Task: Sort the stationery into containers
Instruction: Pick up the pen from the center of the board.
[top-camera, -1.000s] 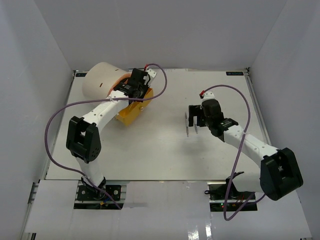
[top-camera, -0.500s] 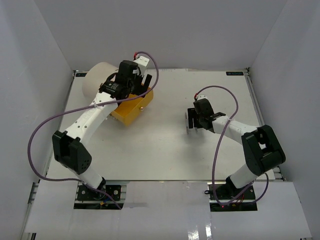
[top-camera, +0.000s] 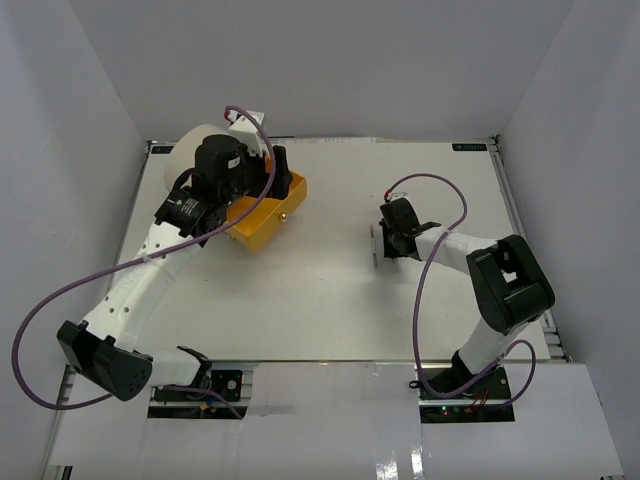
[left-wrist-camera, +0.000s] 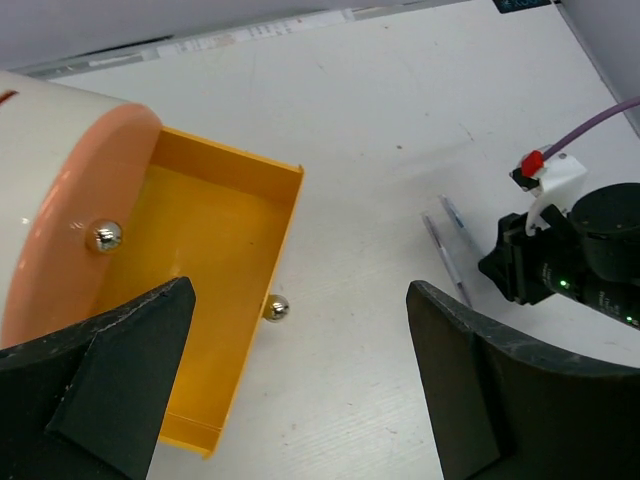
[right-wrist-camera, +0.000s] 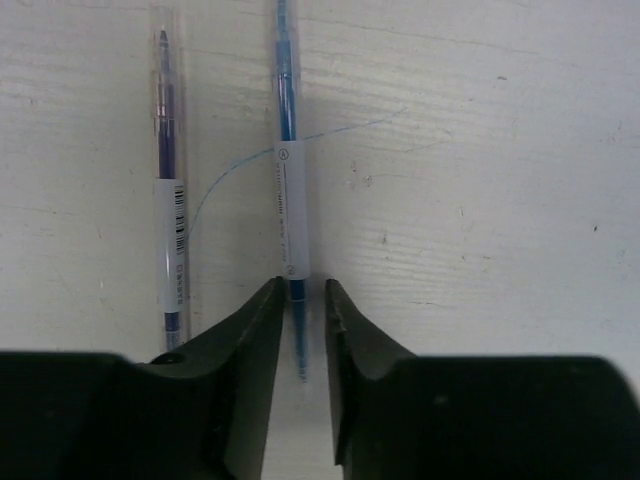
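Right wrist view: the right claw (right-wrist-camera: 298, 300) straddles the lower end of a blue pen (right-wrist-camera: 285, 150), its fingers only a narrow slit apart. The pen lies flat on the white surface (right-wrist-camera: 480, 150), and whether the pads truly grip it cannot be told. A purple pen (right-wrist-camera: 166, 170) lies parallel just beside it, not touching.

Across the surface, the left claw (left-wrist-camera: 300, 380) hangs wide open and holds nothing. It hovers above the yellow drawer (left-wrist-camera: 200, 300), which is pulled out of the cream organizer (left-wrist-camera: 40, 130) lying on its side at the far left. A silver knob (left-wrist-camera: 277, 309) sits on the drawer's front, and another (left-wrist-camera: 107, 236) on the pink face (left-wrist-camera: 70, 250). Both pens lie well apart from the drawer.
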